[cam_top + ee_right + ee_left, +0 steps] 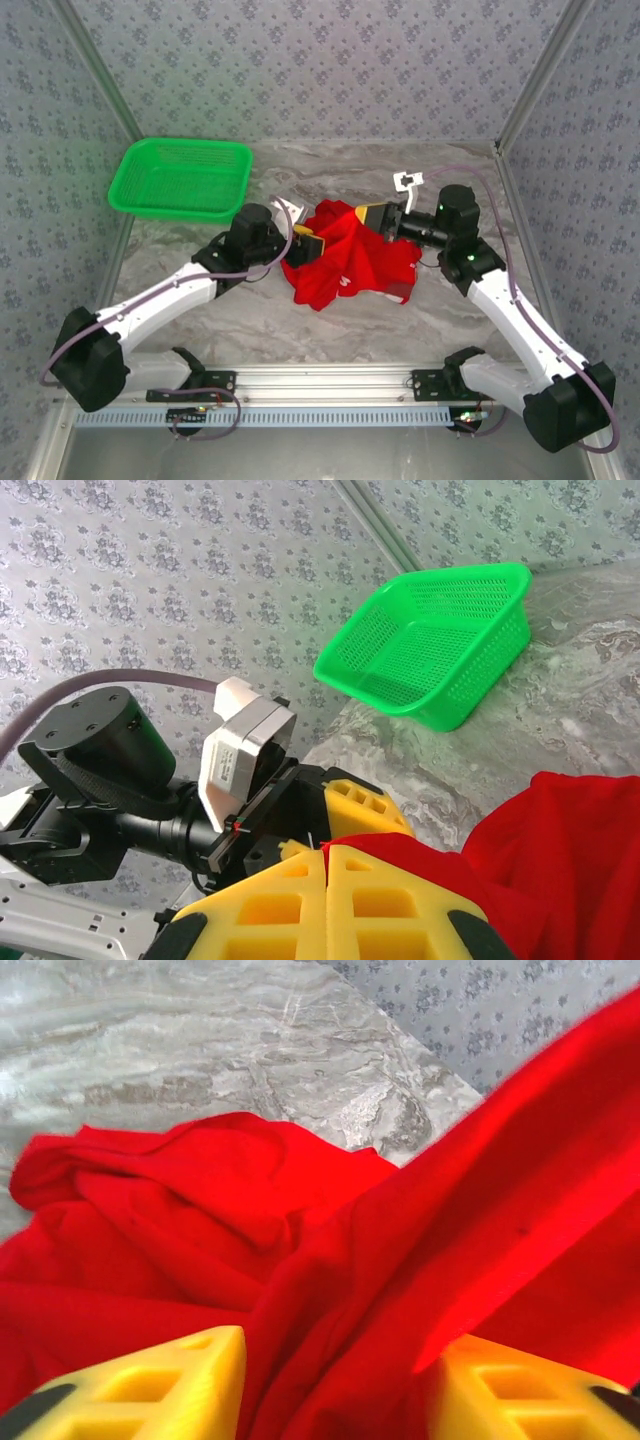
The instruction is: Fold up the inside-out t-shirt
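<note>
At the middle of the grey marble-patterned desk (250, 325), you had the bright red soft cloth t-shirt (350, 265) lying in a crumpled heap, well clear of every edge. The heap was bunched and creased, with folds running in several directions. A small white mark showed on the cloth toward the near side.

Your left gripper (305, 243) sat at the heap's left edge. In the left wrist view, its (340, 1345) yellow fingers (170, 1380) stood apart, released, with a ridge of red cloth rising between them and not pinched.

Your right gripper (372, 215) was at the far right side of the heap. In the right wrist view, its (325, 852) yellow fingers (385, 900) were pressed together. A point of the t-shirt (560, 860) ran right into the seam where the tips met, so you appeared to be grasping the cloth there.

The green plastic mesh basket (180, 148) stood at the far left corner of the desk, apart from the t-shirt and from both arms. In the right wrist view it (430, 715) sat beyond the left arm's wrist, against the patterned wall.
</note>
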`<action>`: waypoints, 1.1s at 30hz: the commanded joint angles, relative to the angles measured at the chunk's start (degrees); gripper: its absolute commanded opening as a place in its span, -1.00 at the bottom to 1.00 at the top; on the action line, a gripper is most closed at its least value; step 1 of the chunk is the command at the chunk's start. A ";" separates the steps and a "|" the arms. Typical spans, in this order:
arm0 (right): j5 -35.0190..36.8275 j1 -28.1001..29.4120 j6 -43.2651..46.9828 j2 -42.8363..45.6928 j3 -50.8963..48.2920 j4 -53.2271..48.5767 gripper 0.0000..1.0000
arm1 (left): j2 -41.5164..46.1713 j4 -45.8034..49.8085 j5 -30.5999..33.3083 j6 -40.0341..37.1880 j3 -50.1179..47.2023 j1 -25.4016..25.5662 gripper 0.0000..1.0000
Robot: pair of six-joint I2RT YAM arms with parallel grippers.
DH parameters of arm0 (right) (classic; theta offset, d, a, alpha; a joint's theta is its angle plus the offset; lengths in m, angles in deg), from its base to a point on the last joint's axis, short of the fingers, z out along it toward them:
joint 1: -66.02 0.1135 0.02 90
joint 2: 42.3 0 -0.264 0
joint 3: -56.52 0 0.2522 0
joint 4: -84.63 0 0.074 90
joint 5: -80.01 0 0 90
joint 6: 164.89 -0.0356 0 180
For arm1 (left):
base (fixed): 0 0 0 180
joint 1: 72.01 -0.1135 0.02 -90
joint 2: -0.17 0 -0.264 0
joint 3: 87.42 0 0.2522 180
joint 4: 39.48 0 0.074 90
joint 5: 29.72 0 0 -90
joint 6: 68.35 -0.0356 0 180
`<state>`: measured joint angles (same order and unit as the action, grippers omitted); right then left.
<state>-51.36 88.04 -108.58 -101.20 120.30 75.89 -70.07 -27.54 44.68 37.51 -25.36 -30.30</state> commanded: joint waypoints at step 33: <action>26.67 10.10 17.14 5.54 0.42 -25.82 -0.17 | -2.87 -6.45 -16.08 20.51 5.16 -0.28 -1.00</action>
<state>-24.26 96.78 -94.02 -99.25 121.04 52.10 -74.40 -31.06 29.60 49.59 -19.72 -30.67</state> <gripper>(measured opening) 0.389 0.044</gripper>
